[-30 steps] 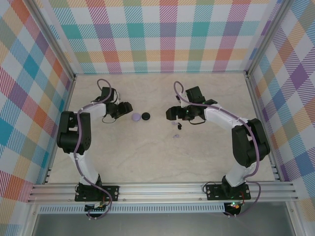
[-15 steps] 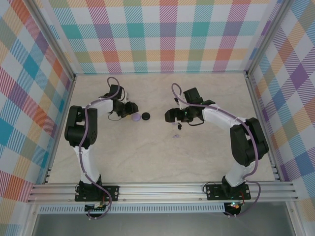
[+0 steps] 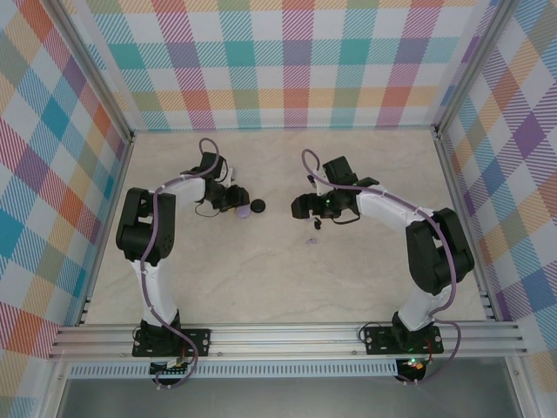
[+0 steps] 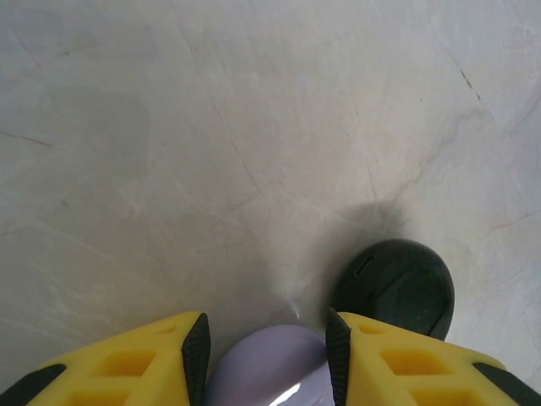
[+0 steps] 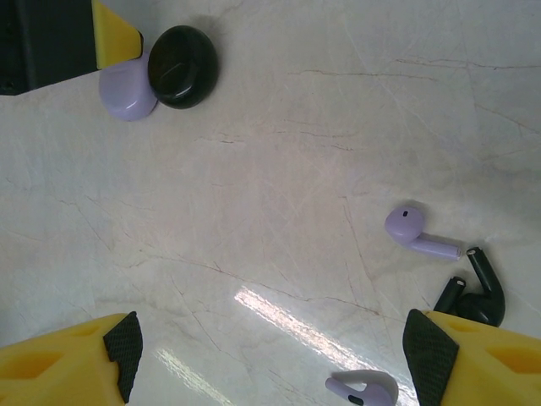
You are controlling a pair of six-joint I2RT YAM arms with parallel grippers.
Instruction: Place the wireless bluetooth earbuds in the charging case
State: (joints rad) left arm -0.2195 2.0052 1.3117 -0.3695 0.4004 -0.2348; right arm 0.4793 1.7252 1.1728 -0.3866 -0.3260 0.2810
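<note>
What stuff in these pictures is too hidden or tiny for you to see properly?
Lavender case: left wrist view, the bottom edge cuts it off; whether the left gripper is squeezing it is unclear.
Black earbuds: right wrist view, a finger of the right gripper covers part, so their number is unclear.
One lavender earbud: right wrist view, cut by the bottom edge.
Earbuds: top view, too small to tell apart.

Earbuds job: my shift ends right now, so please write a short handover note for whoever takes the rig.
Left gripper: fingers flank the lavender case; firm grip unclear.
Right gripper: open, empty, above the table.
Black case sits beside the lavender one; both look shut.
Two lavender earbuds and the black earbuds lie loose near the right gripper.
Done: nothing inserted. Left: open cases, seat every bud.
</note>
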